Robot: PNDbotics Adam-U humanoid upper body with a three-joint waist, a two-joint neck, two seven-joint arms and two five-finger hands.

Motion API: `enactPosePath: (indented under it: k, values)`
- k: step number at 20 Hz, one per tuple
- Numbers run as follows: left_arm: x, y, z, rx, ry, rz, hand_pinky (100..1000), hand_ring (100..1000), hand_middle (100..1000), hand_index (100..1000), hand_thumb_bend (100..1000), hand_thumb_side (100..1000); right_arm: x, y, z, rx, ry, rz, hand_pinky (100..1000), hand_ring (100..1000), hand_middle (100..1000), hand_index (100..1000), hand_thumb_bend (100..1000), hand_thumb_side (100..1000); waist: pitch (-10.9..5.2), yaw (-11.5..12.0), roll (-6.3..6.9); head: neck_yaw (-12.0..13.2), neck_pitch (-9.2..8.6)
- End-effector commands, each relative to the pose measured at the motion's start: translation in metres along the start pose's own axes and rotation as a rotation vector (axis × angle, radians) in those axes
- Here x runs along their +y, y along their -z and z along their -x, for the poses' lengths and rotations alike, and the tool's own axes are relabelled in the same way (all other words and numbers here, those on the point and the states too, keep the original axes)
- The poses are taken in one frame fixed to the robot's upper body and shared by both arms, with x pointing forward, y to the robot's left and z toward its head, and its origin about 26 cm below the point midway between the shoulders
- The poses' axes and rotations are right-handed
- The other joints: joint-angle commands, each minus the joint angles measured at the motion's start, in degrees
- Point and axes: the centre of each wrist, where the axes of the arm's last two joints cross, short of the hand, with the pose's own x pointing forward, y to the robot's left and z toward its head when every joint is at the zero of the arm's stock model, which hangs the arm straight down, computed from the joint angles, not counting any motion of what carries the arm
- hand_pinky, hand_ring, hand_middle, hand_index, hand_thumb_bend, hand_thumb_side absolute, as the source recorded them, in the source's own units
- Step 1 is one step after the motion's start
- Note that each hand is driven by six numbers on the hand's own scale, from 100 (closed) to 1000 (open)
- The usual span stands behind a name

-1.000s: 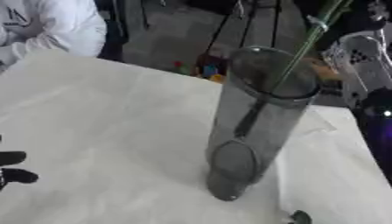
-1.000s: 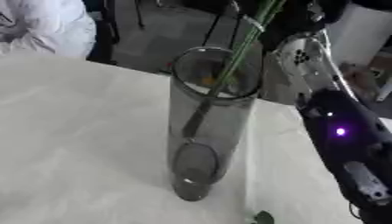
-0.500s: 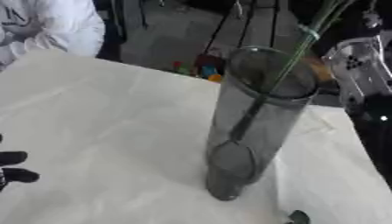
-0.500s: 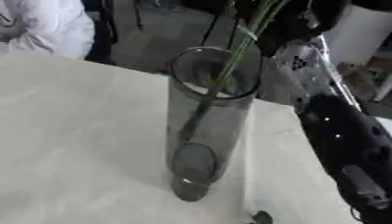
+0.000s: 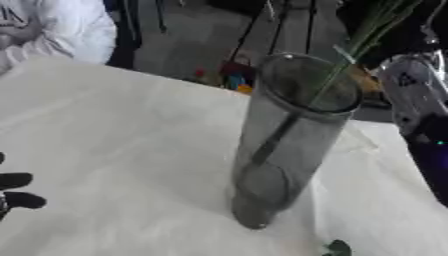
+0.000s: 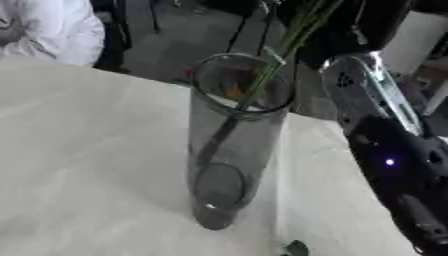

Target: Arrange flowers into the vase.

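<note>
Green flower stems (image 6: 282, 55) slant into a tall smoked-glass vase (image 5: 289, 145) standing upright on a white-covered table (image 5: 114, 150).

The stems enter over the vase's rim on its far right side and run down inside the glass toward its left wall, their upper ends leaving the top of both views. The robot's right arm (image 6: 394, 150), black and silver with a small blue light, comes in just to the right of the vase; its hand lies above the top edge of the views, so its fingers cannot be seen. Dark fingertips of the left hand (image 5: 16, 190) show at the lower left edge, well apart from the vase, which stands off to their right; that hand is open. A small green leaf (image 5: 337, 247) lies on the cloth near the vase's base, at the bottom edge.
</note>
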Motion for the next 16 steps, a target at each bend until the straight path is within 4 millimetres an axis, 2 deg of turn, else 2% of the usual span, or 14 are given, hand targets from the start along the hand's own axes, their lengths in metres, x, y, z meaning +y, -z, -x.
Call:
enactPosePath:
  k: [1, 8, 16]
  values:
    - [-0.0004, 0.0028, -0.005, -0.018, -0.001, 0.006, 543, 655, 713, 936, 317, 1000, -0.0044, 0.0064, -0.0156, -0.012, -0.073, -0.05, 592, 635, 321, 379, 100, 802, -1.57, -0.21, 0.58, -0.03, -0.3]
    - [0.0004, 0.002, -0.0048, -0.015, 0.003, 0.005, 543, 655, 711, 937, 318, 1000, -0.0056, 0.0019, -0.0168, 0.032, -0.127, -0.097, 599, 660, 334, 407, 100, 823, -1.73, -0.52, 0.53, 0.19, -0.11]
    - [0.0005, 0.0015, -0.0047, -0.011, 0.003, 0.006, 543, 656, 712, 937, 320, 1000, -0.0048, -0.0015, -0.0154, 0.118, -0.166, -0.141, 608, 685, 335, 421, 100, 886, -2.02, -0.93, 0.52, 0.2, -0.13]
